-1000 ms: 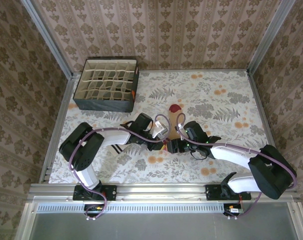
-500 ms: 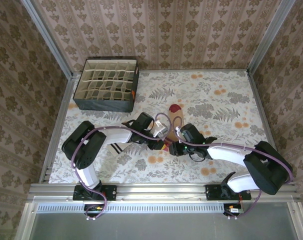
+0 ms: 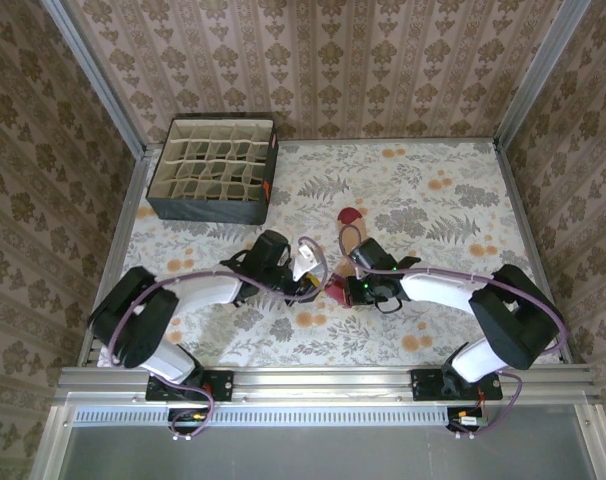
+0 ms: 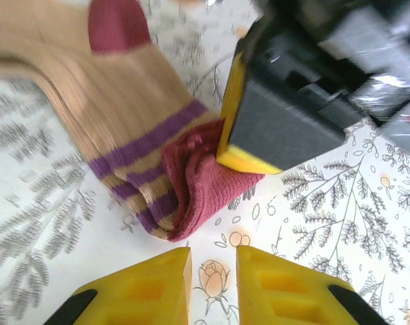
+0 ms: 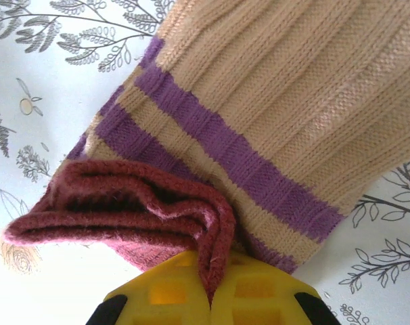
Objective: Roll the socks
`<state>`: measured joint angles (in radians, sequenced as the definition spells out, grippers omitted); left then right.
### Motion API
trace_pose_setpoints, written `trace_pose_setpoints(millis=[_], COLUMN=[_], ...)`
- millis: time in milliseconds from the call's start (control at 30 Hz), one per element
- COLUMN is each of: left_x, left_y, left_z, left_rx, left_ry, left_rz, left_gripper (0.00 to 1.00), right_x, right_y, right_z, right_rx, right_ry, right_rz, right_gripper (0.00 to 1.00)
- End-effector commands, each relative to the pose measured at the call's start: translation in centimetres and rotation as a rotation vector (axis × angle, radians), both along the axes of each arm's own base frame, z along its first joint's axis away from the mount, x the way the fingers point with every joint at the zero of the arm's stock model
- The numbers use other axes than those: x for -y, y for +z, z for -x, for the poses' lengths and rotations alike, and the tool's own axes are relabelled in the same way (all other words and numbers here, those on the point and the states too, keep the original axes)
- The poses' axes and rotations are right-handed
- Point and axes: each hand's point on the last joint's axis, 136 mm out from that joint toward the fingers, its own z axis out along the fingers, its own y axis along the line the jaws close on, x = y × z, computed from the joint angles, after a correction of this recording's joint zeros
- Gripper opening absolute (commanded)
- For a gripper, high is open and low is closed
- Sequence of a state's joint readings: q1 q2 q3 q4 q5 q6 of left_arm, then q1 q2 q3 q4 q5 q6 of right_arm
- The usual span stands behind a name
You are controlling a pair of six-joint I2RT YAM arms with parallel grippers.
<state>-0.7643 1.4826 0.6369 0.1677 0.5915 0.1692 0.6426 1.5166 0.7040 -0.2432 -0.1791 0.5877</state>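
Tan sock [image 3: 351, 216]: ribbed knit, maroon toe, maroon heel patch, purple stripes just under a maroon cuff [image 4: 203, 179]. It sits mid-surface [image 3: 438, 185] in the top view, running roughly 12 to 6 o'clock with the toe at the 12 end and the cuff at the 6 end; the mid-length is hidden. The leg lies flat with its stripes fully exposed. The cuff is folded over on itself into a thick bunched lip, pinched at its 3 o'clock edge by the right gripper [image 5: 210, 290]. Only that first fold is in; the rest is unrolled.

Tan sock [image 5: 272, 88] beyond top edge
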Motion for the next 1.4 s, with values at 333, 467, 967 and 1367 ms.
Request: trace_pose_setpoints(millis=[333, 467, 967, 1367], left_x=[1.5, 2.9, 3.9, 4.6], left_y=[1.2, 1.1, -0.7, -4.2], left_z=[1.3, -0.6, -3.6, -5.6], left_rx=[0.678, 0.638, 0.201, -0.101], left_ry=[-0.267, -0.199, 0.005, 0.175], left_rz=[-0.079, -0.103, -0.018, -0.056], left_gripper=[0.3, 0.37, 0.57, 0.43], right_x=[2.3, 2.5, 2.5, 2.6], right_y=[-2.3, -2.3, -2.1, -0.4], right_z=[2.2, 2.1, 1.1, 0.6], right_rx=[-0.309, -0.345, -0.341, -0.267], right_ry=[0.021, 0.036, 0.063, 0.136], right_rz=[0.073, 0.075, 0.038, 0.035], right_gripper=[0.0, 0.0, 0.05, 0.2])
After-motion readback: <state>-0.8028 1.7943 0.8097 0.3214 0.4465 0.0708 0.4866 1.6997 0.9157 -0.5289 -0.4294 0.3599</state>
